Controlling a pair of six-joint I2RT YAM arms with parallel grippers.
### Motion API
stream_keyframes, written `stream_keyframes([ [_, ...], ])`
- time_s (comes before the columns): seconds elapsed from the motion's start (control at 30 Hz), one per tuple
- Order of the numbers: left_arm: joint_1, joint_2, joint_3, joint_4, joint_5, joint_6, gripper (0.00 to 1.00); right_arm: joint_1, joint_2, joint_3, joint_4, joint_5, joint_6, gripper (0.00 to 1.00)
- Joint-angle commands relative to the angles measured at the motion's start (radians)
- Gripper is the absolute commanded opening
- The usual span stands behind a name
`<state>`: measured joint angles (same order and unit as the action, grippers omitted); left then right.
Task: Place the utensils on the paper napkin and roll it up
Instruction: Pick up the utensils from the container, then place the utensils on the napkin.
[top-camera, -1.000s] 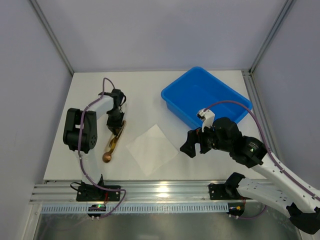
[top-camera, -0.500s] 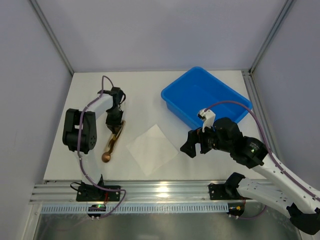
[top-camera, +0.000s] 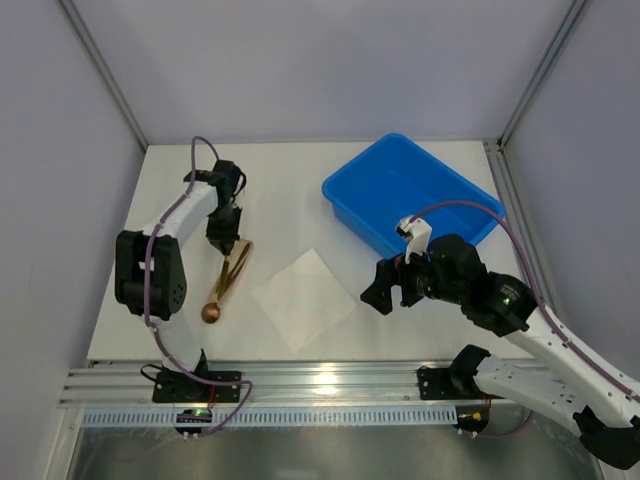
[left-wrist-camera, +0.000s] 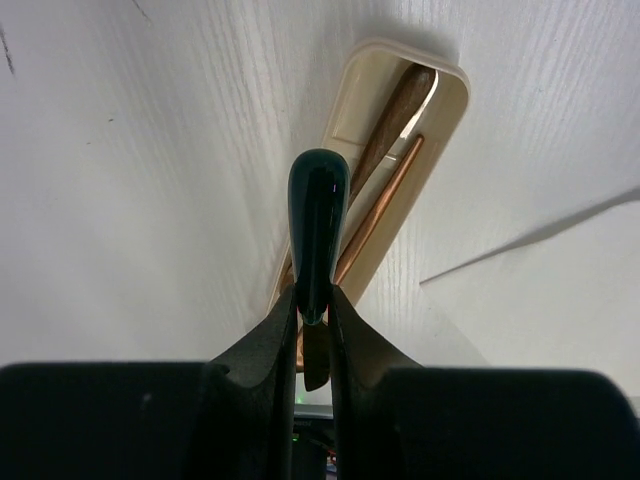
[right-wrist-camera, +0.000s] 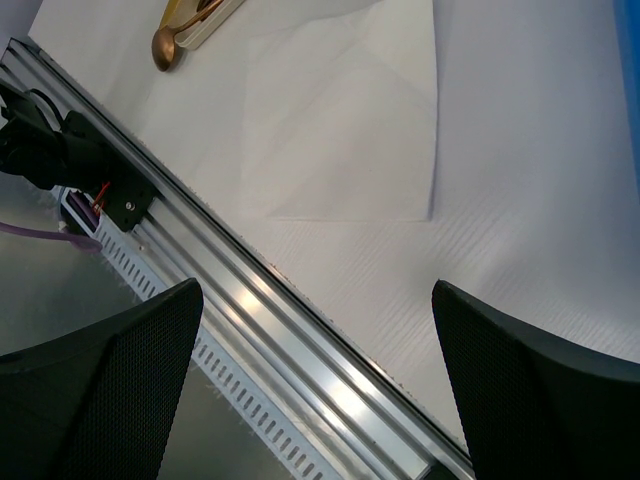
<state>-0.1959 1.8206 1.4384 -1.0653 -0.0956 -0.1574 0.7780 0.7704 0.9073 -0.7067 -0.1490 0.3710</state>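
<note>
The gold-bronze utensils lie in a narrow beige holder at the table's left, handles away from me. The spoon's round bowl pokes out at the near end and also shows as a spoon bowl in the right wrist view. My left gripper is shut on the handle end of one utensil, which looks dark and glossy; I cannot tell which one. The white paper napkin lies flat mid-table, bare. My right gripper hangs open to its right, holding nothing, over the table.
A blue bin stands at the back right, behind my right arm. Frame posts and walls enclose the table on three sides.
My left arm has swung its elbow left and drawn the gripper slightly back. The gripped utensil now angles away from the other in a narrow V. The right arm has not moved.
</note>
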Motion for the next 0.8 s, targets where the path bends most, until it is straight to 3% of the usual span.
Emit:
stream_keyframes([
  [0.0,0.004,-0.067,0.034,-0.030,-0.010,-0.016,0.00,0.006,0.003,0.042,0.012,0.014,-0.010,1.00],
  [0.3,-0.051,-0.145,0.043,-0.030,0.137,-0.080,0.00,0.006,0.006,0.062,0.001,0.028,-0.018,0.99],
  [0.47,-0.233,-0.201,-0.016,0.091,0.163,-0.267,0.00,0.006,0.009,0.087,-0.016,0.055,-0.021,0.99],
  [0.77,-0.530,-0.166,-0.075,0.169,0.004,-0.579,0.00,0.006,-0.011,0.091,-0.031,0.062,-0.010,1.00],
])
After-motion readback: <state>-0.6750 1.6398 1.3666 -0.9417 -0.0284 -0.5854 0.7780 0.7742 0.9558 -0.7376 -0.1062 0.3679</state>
